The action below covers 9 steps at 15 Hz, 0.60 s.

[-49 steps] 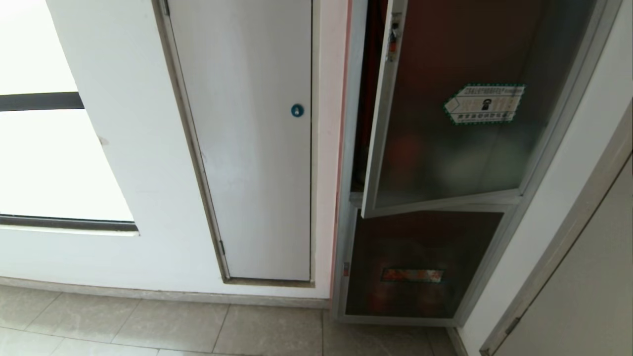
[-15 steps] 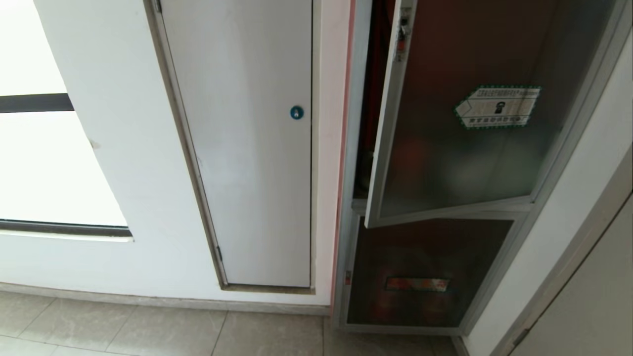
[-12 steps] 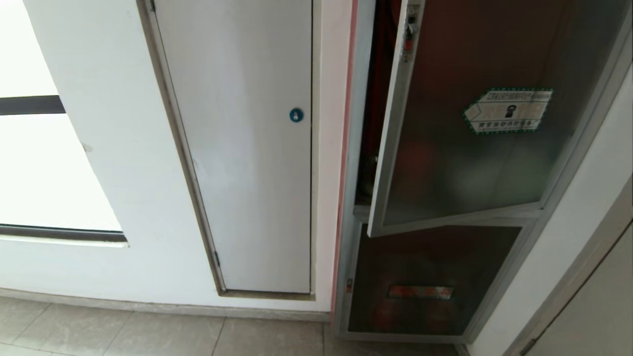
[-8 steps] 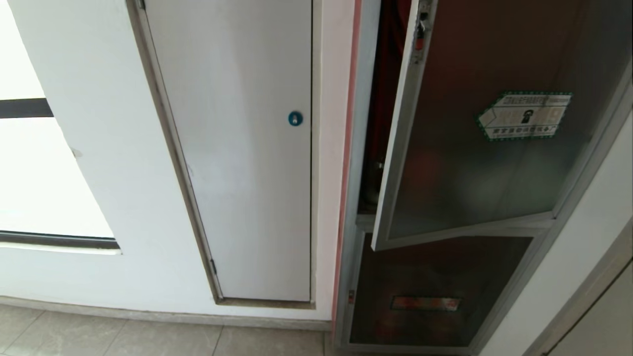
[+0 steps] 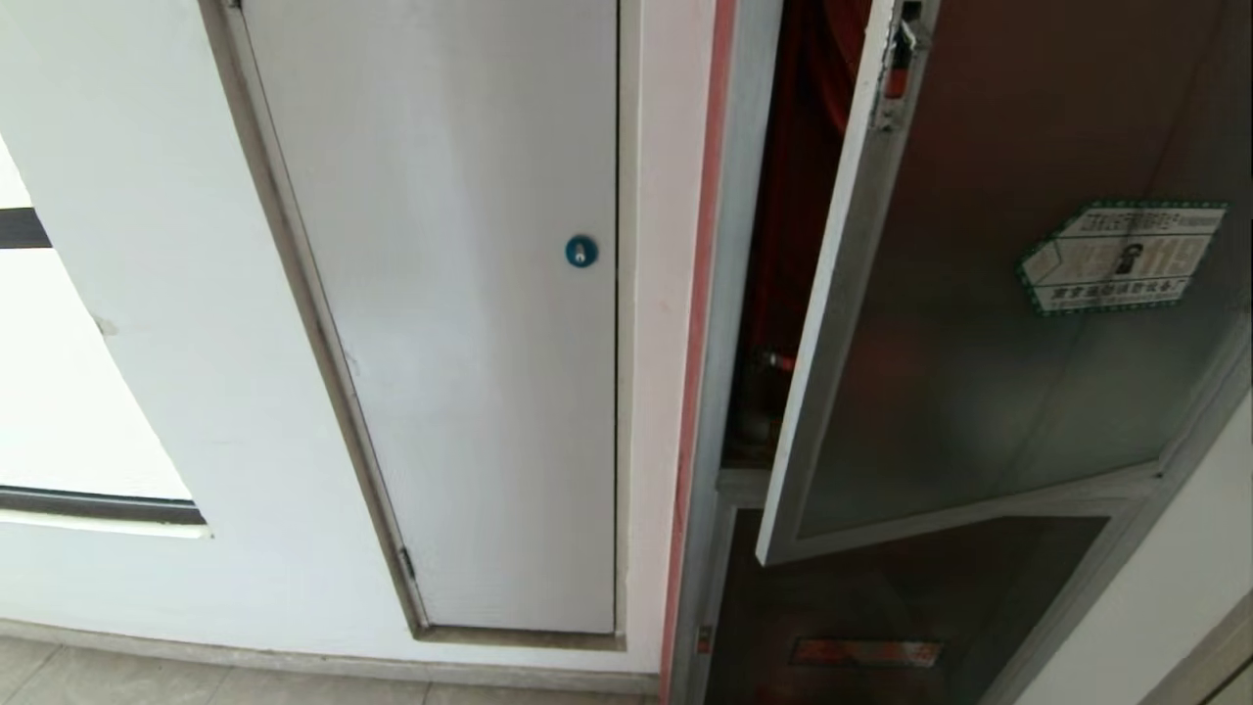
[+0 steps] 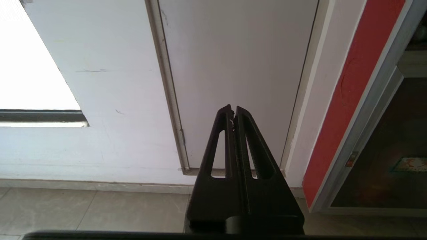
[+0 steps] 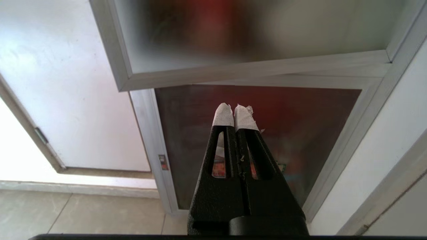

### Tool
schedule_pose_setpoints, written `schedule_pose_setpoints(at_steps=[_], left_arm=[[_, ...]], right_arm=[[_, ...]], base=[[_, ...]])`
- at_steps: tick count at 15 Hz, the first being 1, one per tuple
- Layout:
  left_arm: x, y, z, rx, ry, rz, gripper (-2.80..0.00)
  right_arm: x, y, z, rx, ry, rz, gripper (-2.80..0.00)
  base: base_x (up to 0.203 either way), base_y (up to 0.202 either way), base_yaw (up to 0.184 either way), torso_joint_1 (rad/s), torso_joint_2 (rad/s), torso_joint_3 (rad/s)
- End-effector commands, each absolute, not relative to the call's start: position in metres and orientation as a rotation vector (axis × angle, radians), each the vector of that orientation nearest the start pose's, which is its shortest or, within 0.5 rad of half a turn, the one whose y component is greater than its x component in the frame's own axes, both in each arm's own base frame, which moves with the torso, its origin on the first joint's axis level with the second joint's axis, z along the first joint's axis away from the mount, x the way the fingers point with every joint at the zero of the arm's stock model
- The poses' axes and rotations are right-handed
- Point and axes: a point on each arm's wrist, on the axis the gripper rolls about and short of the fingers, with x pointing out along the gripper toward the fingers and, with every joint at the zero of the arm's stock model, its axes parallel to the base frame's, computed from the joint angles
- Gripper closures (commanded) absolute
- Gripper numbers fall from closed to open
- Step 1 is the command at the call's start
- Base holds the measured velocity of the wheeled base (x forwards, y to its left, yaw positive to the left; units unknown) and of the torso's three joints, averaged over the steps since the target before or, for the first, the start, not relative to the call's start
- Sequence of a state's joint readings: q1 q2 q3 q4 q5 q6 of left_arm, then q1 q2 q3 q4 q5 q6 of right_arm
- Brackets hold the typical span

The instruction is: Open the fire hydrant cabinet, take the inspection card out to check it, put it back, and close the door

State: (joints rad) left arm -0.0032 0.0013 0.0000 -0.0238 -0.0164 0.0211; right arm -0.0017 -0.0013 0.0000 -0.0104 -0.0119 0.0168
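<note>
The fire hydrant cabinet (image 5: pixel 732 255) stands at the right of the head view, with its red lining showing through a narrow gap. The door (image 5: pixel 979 343), dark glass in a silver frame with a green-bordered sticker (image 5: pixel 1121 257), hangs ajar, its free edge swung out toward me. The inspection card is hidden. Neither arm shows in the head view. My right gripper (image 7: pixel 234 108), shut with white tape on its tips, hangs low before the lower dark panel (image 7: pixel 300 110), under the door's bottom corner (image 7: pixel 126 83). My left gripper (image 6: pixel 233 110), shut and empty, points at the white panel door (image 6: pixel 240 66).
A white panel door (image 5: pixel 460 294) with a blue round lock (image 5: pixel 580 252) sits left of the cabinet. Below the glass door is a dark panel with a red label (image 5: pixel 866 651). Grey floor tiles (image 5: pixel 196 685) run along the wall, and a bright window (image 5: pixel 59 392) lies far left.
The whole head view has shifted: wall and cabinet now look larger and closer and the cabinet sits further right, so the camera has moved. The door stays ajar as before.
</note>
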Motion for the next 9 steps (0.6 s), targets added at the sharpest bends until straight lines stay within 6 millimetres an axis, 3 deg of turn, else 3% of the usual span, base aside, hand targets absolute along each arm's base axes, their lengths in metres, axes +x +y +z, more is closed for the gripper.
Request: schedule_pose_setpoints(at_steps=[1,9], left_arm=[[-0.0218,-0.0003,0.0746,0.022,-0.011,-0.02,0.0],[-0.0218,-0.0001,0.0746,0.01,-0.011,-0.009,0.0]], right_arm=[[-0.0226,-0.0002,0.0759,0.017,-0.009,-0.014,0.0],[-0.0226,-0.0002,0.0758,0.017,-0.009,-0.014,0.0]], base=[[0.198,0.0,0.002,0.007,0.0,-0.002],[0.196,0.0,0.0,0.001,0.0,0.003]])
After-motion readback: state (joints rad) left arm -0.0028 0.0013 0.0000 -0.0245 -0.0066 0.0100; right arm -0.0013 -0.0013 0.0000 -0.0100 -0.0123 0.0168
